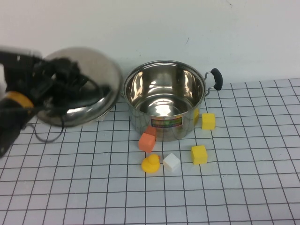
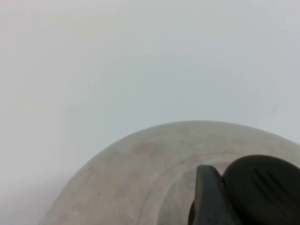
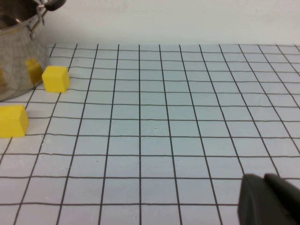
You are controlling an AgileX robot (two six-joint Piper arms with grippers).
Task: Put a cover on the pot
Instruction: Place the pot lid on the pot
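Note:
The pot (image 1: 164,98) stands open at the middle of the gridded table, with a coloured label on its front and a black handle on its right side. Its side also shows in the right wrist view (image 3: 18,51). The domed steel lid (image 1: 101,70) hangs tilted in the air to the left of the pot, apart from it. My left gripper (image 1: 65,75) is shut on the lid's black knob (image 2: 265,187), with one finger (image 2: 206,197) pressed against it over the lid's dome (image 2: 140,178). My right gripper (image 3: 269,199) is shut and empty, low over the table to the right of the pot.
Small toys lie in front of the pot: an orange cube (image 1: 146,141), a yellow duck (image 1: 150,164), a white cube (image 1: 171,162) and two yellow cubes (image 1: 199,154) (image 1: 208,121). The yellow cubes also show in the right wrist view (image 3: 56,78) (image 3: 12,120). A white wall stands behind.

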